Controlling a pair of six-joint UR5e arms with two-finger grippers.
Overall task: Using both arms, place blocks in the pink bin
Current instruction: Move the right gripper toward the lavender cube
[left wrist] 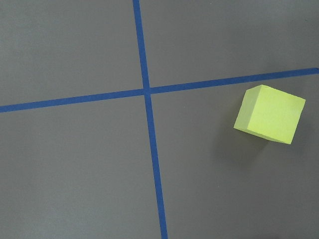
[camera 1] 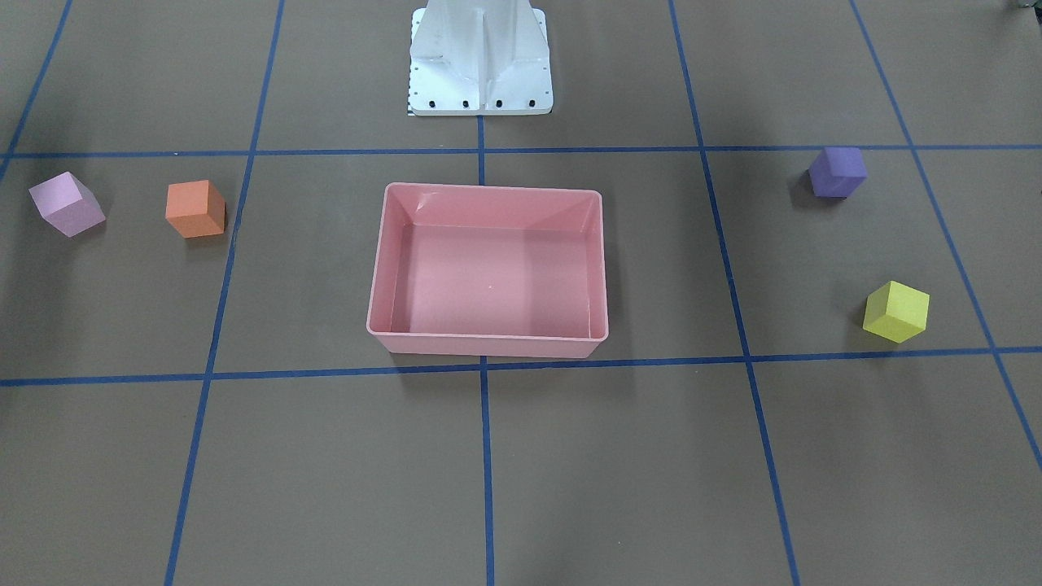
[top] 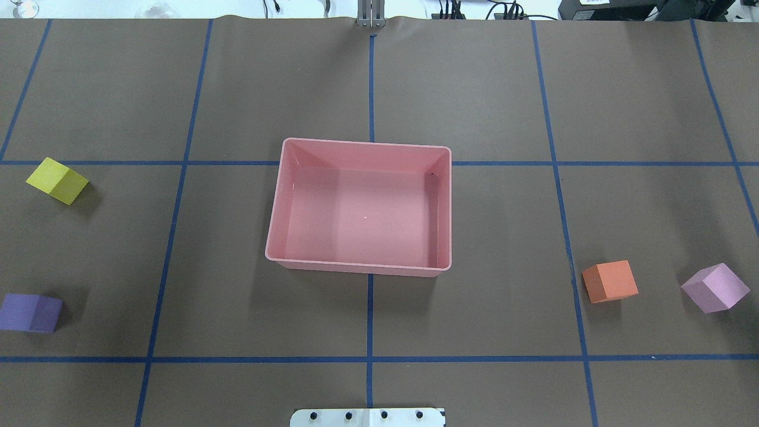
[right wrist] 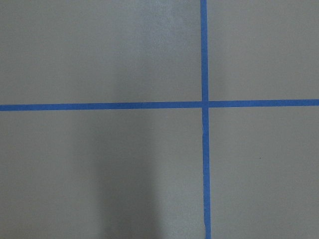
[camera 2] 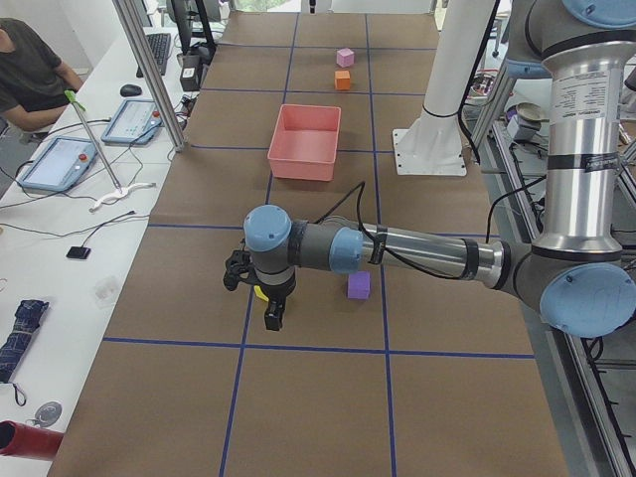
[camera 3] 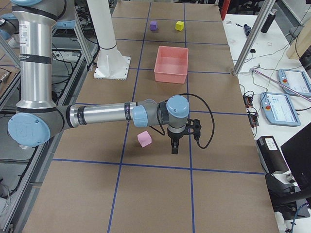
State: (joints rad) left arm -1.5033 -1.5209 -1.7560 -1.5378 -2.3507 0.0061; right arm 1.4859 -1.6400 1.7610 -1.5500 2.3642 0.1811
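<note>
Yellow block [left wrist: 269,114] sitting on counter [left wrist: 75,174], looking light, squashy (pinching opposite flat faces suiting it); jaws' spread: wide open.

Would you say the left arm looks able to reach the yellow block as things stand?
Probably yes: the left tool hangs close above the yellow block, which sits alone with nothing touching or covering it.

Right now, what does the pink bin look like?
The bin is a shallow, salmon-pink rectangular tray, plastic-looking, with rounded corners and a thin rim. It sits flat and upright at the middle of the table, over crossing lines of blue tape. It is empty, and only the table touches it.
</note>
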